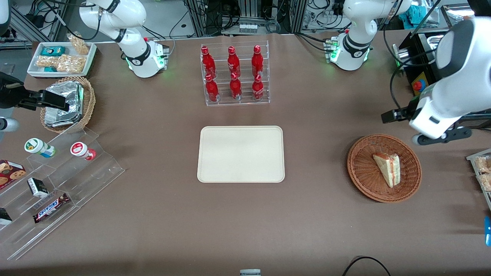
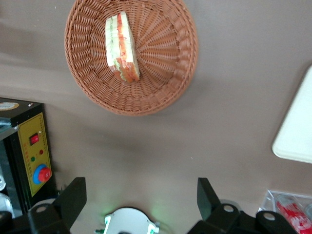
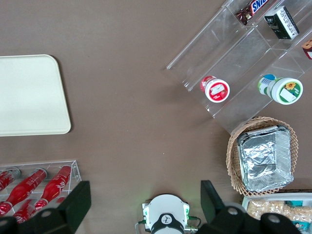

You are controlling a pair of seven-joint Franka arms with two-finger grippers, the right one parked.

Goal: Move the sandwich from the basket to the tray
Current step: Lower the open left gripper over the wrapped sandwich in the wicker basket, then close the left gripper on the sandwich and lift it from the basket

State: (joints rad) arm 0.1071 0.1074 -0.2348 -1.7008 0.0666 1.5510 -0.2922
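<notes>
Sandwich lying in the basket, long axis running toward and away from the front camera, below and just nearer that camera than the gripper, fingers spread wide and empty, tray well apart toward the parked arm.

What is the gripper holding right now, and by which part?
Nothing. The gripper hangs open above bare table beside the basket; the sandwich lies untouched in it.
</notes>
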